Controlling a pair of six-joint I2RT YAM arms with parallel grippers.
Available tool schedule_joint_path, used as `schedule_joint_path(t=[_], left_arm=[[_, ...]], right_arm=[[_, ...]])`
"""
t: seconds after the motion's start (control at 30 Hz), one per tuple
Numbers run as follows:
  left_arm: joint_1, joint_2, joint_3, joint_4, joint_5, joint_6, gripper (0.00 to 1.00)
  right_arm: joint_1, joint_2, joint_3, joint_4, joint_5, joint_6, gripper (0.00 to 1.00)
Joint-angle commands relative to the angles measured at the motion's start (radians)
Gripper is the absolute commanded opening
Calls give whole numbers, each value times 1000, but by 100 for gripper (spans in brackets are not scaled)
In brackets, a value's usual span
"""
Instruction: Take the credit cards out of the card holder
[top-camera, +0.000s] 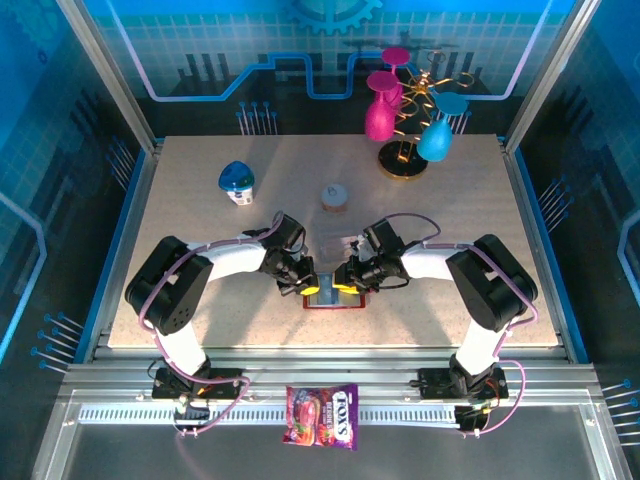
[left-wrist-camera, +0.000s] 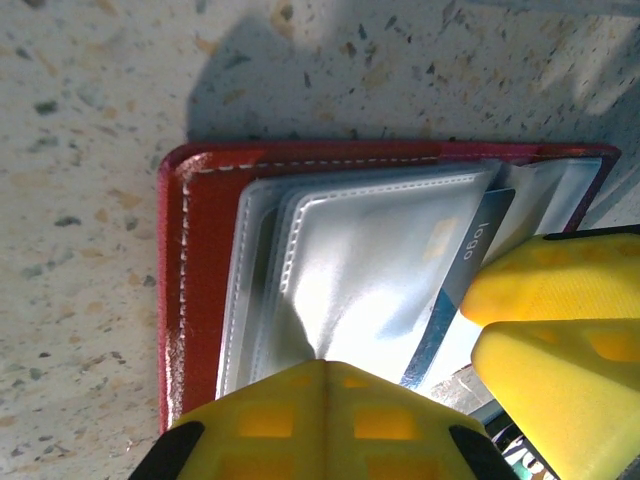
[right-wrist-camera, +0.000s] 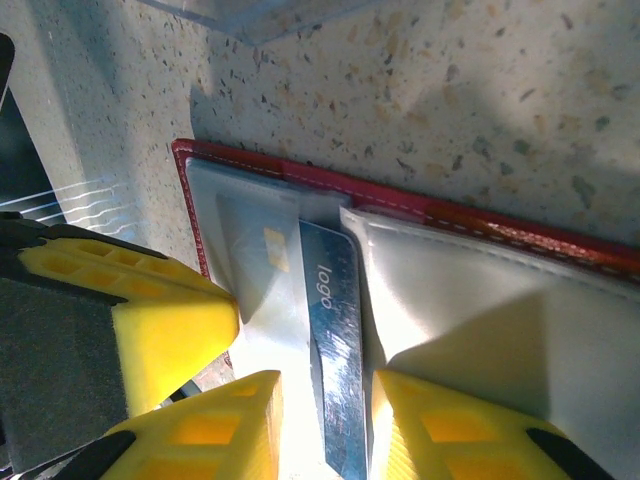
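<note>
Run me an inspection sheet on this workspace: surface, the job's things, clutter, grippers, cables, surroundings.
Surface: speckled beige table, no spills seen.
Job's things: red card holder lies open; a blue card marked "logo" shows between its grey pockets.
Clutter: blue-capped bottle, small round tub, cup stand at the back; candy packet on the front rail.
Grippers: left gripper shut, tips against the pockets; right gripper has a finger either side of the blue card, clamping unclear.
Cables: lilac cables follow both arms, no snag seen.
Surroundings: blue printed panels, metal frame.
</note>
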Motion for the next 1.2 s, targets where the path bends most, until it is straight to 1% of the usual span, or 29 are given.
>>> schedule_joint_path(t=[0.0, 0.2, 0.43, 0.73, 1.17], left_arm=[[-6, -22, 17, -35, -12, 11, 4], [-7, -58, 25, -20, -5, 8, 4], [-7, -13, 18, -47, -10, 10, 4], [-7, 31, 10, -38, 4, 14, 3], [-7, 45, -1, -38, 3, 11, 2]], right_arm=[[-8, 15, -13, 8, -22, 10, 31], [-8, 18, -16, 17, -25, 15, 30], [-9, 23, -16, 20, -28, 16, 30], [-8, 21, -21, 30, -33, 22, 29], [-8, 6, -28, 49, -46, 32, 22]])
